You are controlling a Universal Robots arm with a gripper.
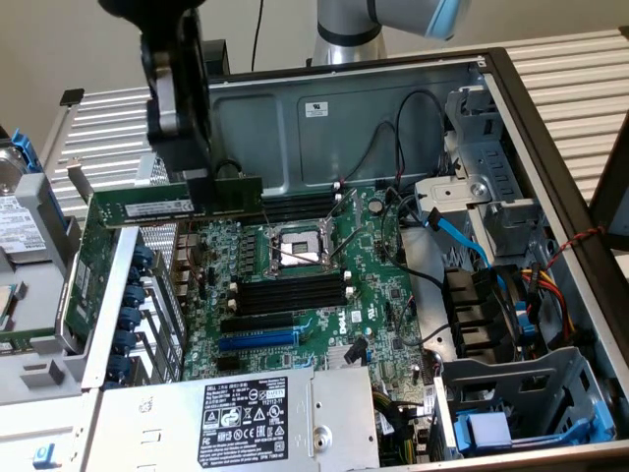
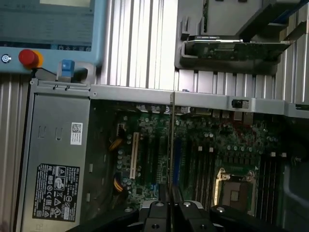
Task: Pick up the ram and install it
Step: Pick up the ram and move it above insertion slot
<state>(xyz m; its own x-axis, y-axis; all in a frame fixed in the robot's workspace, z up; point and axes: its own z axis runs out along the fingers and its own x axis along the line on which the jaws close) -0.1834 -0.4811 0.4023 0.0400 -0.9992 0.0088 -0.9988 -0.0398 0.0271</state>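
The ram (image 1: 147, 206) is a long thin green stick held level in the air over the open computer case, above the motherboard's (image 1: 373, 285) edge at the exterior view's left. My gripper (image 1: 201, 187) comes down from above and is shut on it near its middle. In the wrist view the ram (image 2: 171, 140) appears edge-on as a thin line running out from between my fingertips (image 2: 170, 205), over the board's slots. Black memory slots (image 1: 290, 292) lie beside the CPU socket (image 1: 295, 248), with more slots (image 1: 295, 206) on its far side.
A wide green expansion card (image 1: 103, 270) and blue clips (image 1: 138, 324) stand along the case's side at the exterior view's left. The power supply (image 1: 256, 413) lies at the front, cables and a fan (image 1: 491, 315) at the right. A pendant with a red button (image 2: 29, 58) lies outside the case.
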